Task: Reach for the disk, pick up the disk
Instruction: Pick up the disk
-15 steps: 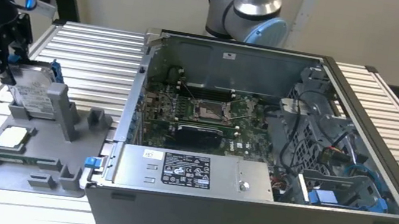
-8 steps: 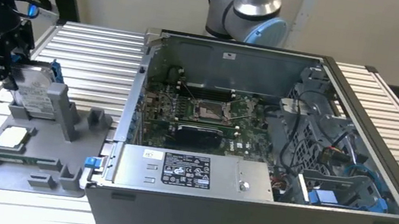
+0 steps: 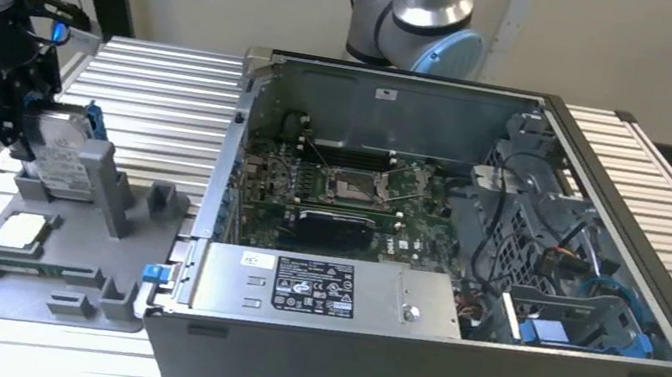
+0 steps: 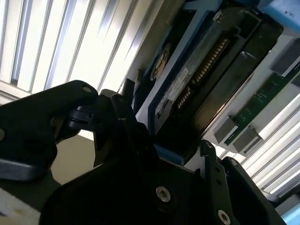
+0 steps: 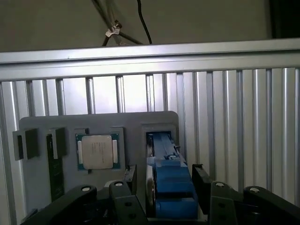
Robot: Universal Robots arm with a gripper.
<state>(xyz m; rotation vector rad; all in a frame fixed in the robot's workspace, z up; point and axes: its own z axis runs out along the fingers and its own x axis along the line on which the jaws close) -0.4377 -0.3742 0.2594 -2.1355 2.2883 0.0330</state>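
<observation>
The reach looks complete: the spread hand (image 5: 165, 169) straddles the upright disk (image 5: 172, 187), and the pick-up calls for closing squarely.

Bright even light, strong glare on table slats (image 4: 51, 51)

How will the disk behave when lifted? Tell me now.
The disk looks rigid, a metal body in a blue frame, so it likely won't flex. Probably heavy for its size. It stands on edge in the grey holder, straddled by the open hand, so it may tip if nudged sideways.
</observation>
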